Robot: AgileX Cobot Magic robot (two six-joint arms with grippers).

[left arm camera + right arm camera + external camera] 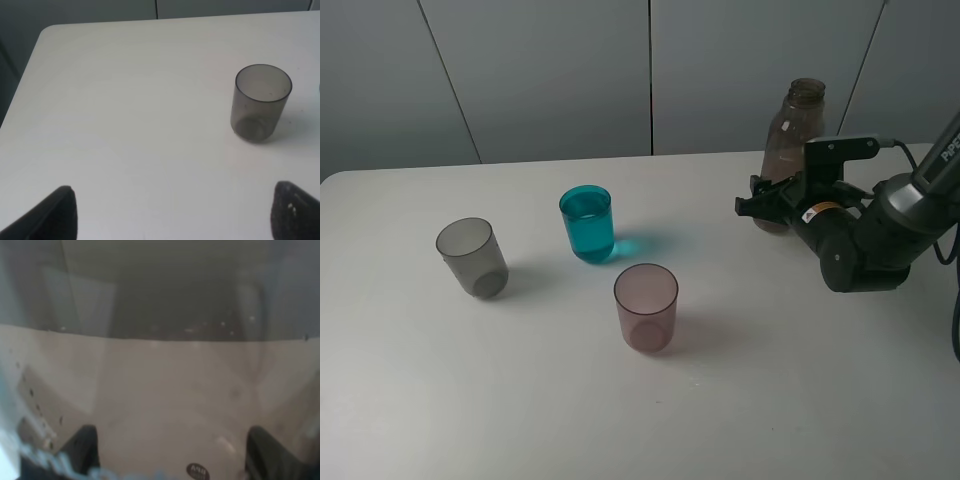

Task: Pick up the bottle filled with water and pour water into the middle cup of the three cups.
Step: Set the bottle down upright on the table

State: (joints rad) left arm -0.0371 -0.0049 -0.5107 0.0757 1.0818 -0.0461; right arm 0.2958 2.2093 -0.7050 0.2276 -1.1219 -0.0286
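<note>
Three cups on the white table (620,420): grey cup (471,257) on the left, teal cup (587,223) in the middle holding water, pink cup (646,306) nearest the front. Bottle (794,150) — upright at the far right, uncapped. Right gripper (767,203) at the bottle's lower body; its wrist view is filled by the bottle wall (165,400) between both fingers (82,447), though whether they clamp it I cannot tell. Left gripper (172,212) — fingers spread wide, holding nothing, above bare table near the grey cup (260,102).
</note>
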